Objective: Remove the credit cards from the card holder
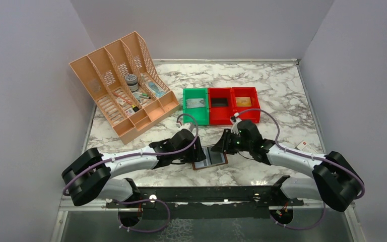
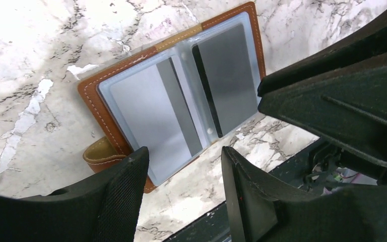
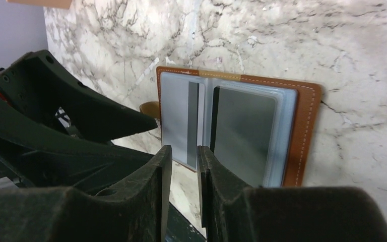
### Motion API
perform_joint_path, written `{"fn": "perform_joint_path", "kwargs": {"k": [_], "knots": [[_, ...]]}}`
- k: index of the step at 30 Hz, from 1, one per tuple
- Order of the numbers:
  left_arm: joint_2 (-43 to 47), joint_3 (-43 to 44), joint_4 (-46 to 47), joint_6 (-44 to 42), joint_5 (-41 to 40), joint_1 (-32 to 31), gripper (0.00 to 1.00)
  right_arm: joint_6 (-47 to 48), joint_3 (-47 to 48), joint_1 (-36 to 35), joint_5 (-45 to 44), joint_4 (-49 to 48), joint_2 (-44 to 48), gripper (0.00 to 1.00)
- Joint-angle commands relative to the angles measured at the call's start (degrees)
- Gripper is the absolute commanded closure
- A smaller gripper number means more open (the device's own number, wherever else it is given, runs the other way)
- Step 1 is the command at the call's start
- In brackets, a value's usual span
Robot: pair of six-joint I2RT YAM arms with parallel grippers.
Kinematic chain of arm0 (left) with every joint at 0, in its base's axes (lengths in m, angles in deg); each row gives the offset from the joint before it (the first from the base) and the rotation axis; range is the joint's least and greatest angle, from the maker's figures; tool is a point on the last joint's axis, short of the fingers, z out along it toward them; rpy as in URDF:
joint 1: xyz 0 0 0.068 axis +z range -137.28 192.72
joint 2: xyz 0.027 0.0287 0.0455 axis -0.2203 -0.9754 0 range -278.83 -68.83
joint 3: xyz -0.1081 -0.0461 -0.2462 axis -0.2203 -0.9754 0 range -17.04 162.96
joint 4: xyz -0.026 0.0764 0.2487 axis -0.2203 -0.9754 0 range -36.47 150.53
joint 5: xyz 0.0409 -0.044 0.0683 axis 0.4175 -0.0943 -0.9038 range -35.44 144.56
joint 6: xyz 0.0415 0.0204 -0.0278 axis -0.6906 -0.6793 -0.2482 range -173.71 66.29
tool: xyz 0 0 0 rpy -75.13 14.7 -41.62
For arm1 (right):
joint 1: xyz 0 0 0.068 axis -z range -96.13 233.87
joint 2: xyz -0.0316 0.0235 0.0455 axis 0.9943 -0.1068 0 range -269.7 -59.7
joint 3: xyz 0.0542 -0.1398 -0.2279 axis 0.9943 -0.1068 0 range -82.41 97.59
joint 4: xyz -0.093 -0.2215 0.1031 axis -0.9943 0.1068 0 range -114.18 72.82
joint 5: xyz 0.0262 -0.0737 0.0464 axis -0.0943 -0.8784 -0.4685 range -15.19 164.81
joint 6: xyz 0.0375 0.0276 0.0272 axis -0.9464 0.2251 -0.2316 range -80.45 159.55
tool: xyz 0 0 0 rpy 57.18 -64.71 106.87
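Observation:
The card holder (image 1: 210, 158), brown leather with a snap tab, lies open and flat on the marble near the front edge. One pale grey credit card and one dark grey one sit in its clear sleeves, the left one (image 2: 146, 116) with a darker band and the right one (image 2: 229, 75). They also show in the right wrist view, left (image 3: 179, 116) and right (image 3: 244, 131). My left gripper (image 1: 197, 151) is open and empty at the holder's left edge (image 2: 184, 156). My right gripper (image 1: 225, 143) hovers over the holder's right side with its jaws a narrow gap apart and empty (image 3: 181, 151).
A green bin (image 1: 195, 106) and two red bins (image 1: 220, 107) (image 1: 245, 103) stand behind the holder. A peach desk organiser (image 1: 123, 91) is at the back left. A small white-and-red box (image 1: 305, 146) lies right. The black rail (image 1: 206, 194) runs along the front edge.

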Motion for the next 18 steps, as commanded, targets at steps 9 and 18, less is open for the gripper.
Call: {"fn": "perform_joint_path", "kwargs": {"k": [9, 18], "knots": [[-0.77, -2.01, -2.14, 1.04, -6.16, -0.17, 0.54, 1.70, 1.26, 0.14, 12.86, -9.31, -7.81, 0.78], [-2.34, -1.30, -2.05, -0.31, -6.55, -0.17, 0.70, 1.60, 3.43, 0.18, 14.32, -8.48, -12.23, 0.79]]}}
